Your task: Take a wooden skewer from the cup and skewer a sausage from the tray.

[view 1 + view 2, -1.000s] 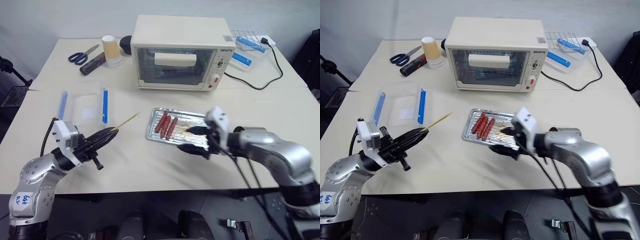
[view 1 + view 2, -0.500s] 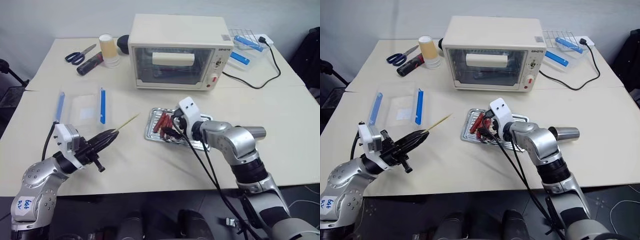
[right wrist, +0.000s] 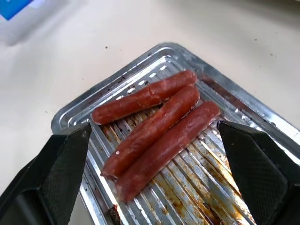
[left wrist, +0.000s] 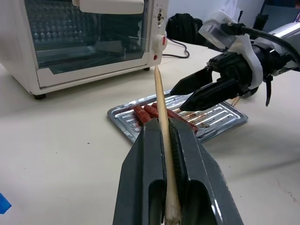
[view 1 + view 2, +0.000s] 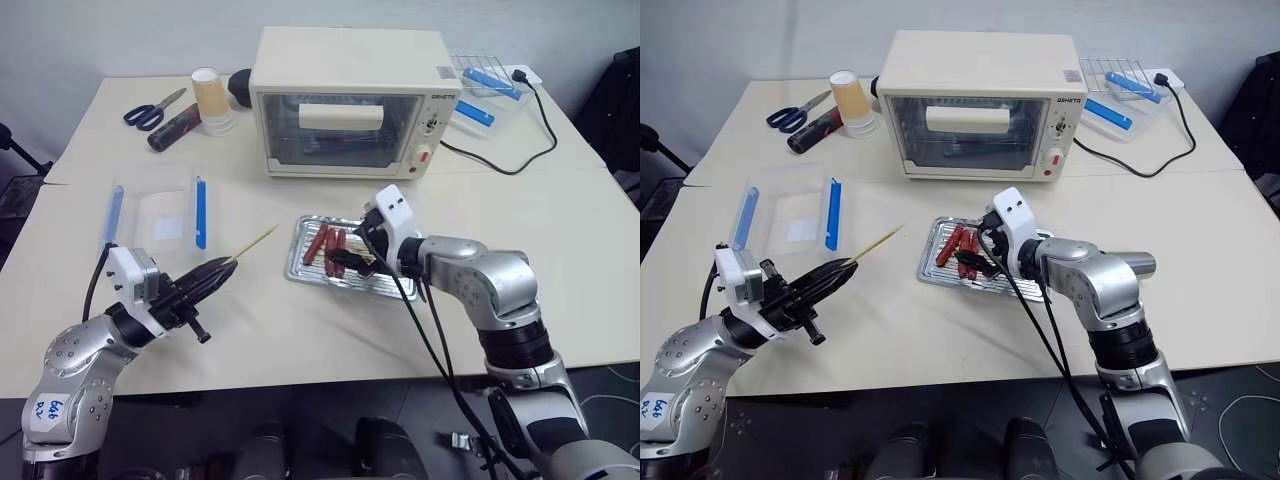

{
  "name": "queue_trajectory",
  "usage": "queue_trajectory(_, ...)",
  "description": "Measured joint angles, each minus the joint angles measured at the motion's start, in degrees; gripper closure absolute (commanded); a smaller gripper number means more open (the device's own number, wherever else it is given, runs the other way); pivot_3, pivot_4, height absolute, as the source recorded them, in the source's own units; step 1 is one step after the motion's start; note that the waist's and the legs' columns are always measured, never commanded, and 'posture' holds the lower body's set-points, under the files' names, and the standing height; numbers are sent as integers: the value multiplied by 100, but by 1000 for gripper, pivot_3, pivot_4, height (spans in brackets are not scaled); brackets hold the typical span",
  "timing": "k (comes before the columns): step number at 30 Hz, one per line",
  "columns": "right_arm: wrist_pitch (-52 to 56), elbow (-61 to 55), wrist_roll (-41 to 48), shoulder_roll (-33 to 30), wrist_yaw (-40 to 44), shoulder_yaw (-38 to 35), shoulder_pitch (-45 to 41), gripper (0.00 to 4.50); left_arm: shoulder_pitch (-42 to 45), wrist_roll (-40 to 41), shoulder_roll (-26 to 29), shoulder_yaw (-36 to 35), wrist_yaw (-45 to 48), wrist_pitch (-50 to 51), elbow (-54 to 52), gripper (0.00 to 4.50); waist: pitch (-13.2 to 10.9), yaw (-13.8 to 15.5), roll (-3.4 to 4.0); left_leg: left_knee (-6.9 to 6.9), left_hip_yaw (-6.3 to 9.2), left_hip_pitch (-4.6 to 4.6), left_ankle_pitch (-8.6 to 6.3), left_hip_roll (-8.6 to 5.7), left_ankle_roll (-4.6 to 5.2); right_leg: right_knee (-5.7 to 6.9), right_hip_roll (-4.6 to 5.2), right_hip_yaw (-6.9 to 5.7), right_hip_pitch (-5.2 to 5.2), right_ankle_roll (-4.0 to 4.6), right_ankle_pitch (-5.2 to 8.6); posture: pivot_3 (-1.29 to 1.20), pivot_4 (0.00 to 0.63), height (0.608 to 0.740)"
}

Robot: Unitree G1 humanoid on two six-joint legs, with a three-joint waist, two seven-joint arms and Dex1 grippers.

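My left gripper is shut on the wooden skewer, low over the table to the left of the tray. The skewer's point aims towards the tray. Three reddish-brown sausages lie side by side at the tray's left end. Just above them hangs my right gripper, open, with one finger on each side of the group and nothing gripped. The cup is in view.
A cream toaster oven stands behind the tray. A clear box with blue clips lies at the left. Stacked paper cups and scissors are at the back left. Another clear box and a black cord are at the back right.
My right gripper has moved from the tray's right side over to the sausages, staying open. The left gripper has held still with the skewer. The camera view has shifted a little.
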State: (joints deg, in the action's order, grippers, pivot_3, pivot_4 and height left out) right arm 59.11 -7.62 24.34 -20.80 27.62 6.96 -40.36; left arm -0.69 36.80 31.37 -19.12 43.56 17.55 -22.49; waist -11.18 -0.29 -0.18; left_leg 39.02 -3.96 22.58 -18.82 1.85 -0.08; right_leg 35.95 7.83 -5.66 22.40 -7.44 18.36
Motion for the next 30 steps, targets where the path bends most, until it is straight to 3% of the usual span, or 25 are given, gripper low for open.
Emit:
queue_trajectory(17, -272, 514, -681, 218, -410, 176, 7, 56, 50, 0, -29, 178, -104, 15, -70, 4500, 0, -4, 0, 1, -9, 3, 0, 0, 0, 1, -1, 5, 5, 0, 0, 0, 150, 740)
queue_trajectory(30, -310, 555, -882, 23, -294, 213, 6, 56, 70, 0, -27, 219, -189, 110, -158, 4500, 1, 1, -1, 2, -12, 2, 0, 0, 0, 1, -1, 6, 4, 0, 0, 0, 150, 740)
